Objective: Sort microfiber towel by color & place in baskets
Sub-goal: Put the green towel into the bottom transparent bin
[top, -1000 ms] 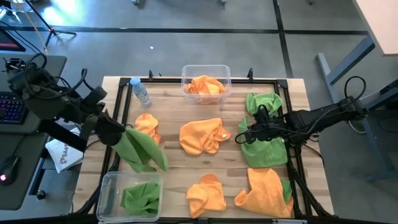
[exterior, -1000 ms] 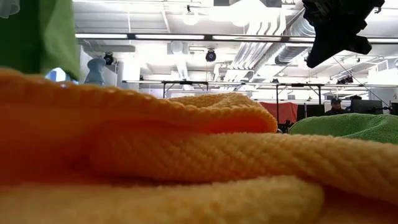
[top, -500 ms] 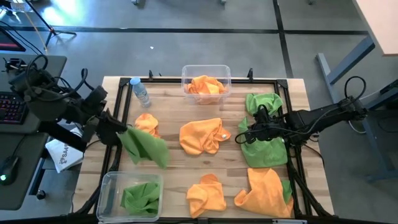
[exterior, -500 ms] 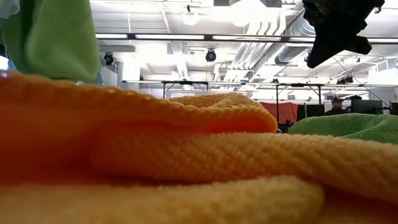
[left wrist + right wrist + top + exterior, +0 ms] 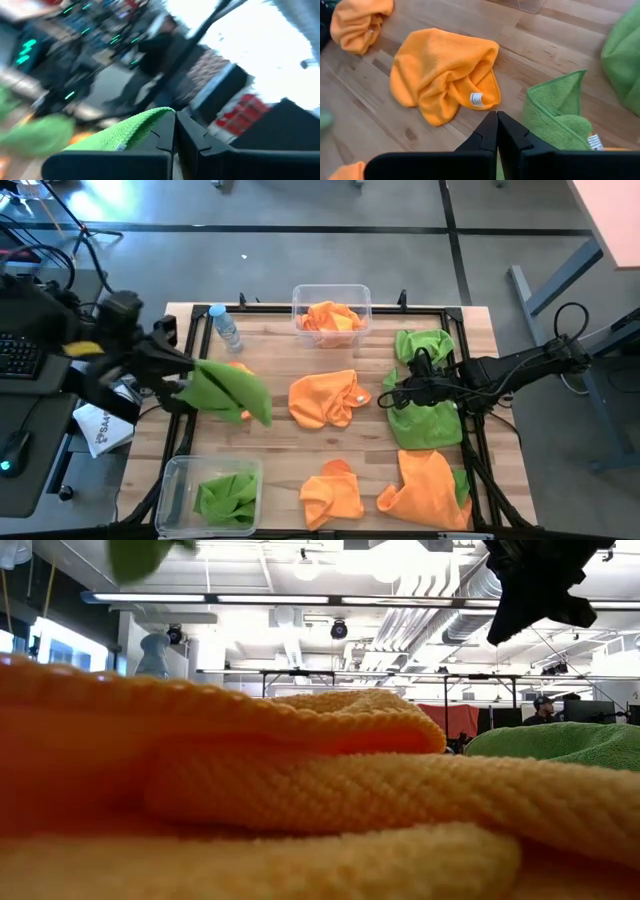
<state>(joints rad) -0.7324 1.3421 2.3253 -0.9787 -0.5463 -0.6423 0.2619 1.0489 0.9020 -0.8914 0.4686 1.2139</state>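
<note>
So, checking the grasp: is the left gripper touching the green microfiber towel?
Touching: left wrist view shows the shut left gripper pinching the green microfiber towel.

You had even, bright overhead light on the table [image 5: 330,350], with soft shadows. Ceiling strip lights [image 5: 300,598] glared in the low view, the nearest orange towel [image 5: 250,800] lay out of focus, and the left wrist view's background was motion-blurred.

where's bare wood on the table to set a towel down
Bare wood lies between the water bottle and the orange-towel basket, and between the centre orange towel and the front orange towel. The right side is crowded: green towels, right gripper.
</note>
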